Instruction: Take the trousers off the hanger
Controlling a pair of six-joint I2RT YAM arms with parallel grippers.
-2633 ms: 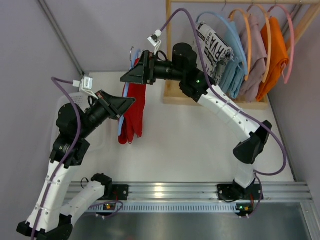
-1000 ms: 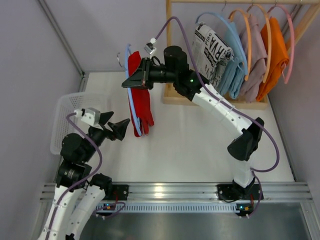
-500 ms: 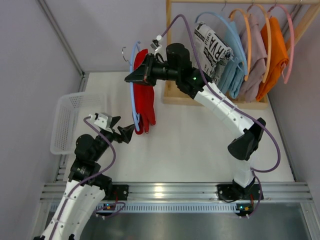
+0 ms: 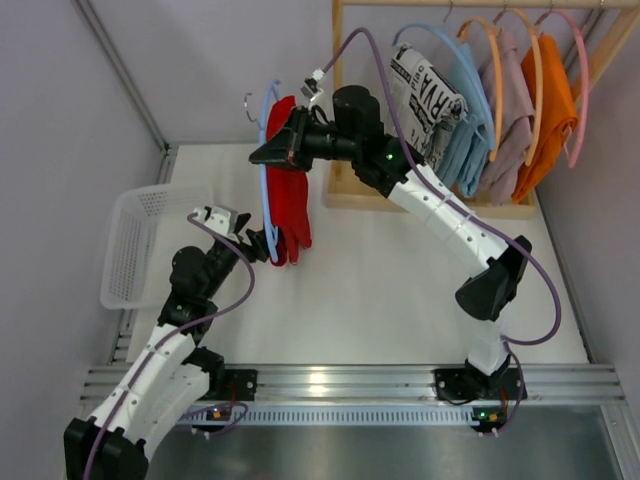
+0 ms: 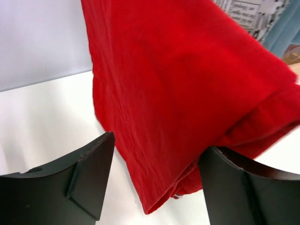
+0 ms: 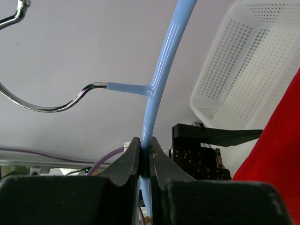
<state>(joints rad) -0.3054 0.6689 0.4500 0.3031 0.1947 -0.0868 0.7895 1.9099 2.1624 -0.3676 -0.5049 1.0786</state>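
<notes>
Left pincer had advanced, jaws apart, around the red trousers, still on the hanger clamped by the right pincer.

In the left wrist view the red trousers run off the top and right edges, so their upper part is unseen. From above, the left gripper sits half behind the trouser hem, and whether its jaws touch cloth cannot be told. In the right wrist view the blue hanger leaves the top edge, its hook the left edge, and the basket is cut off at the right.
</notes>
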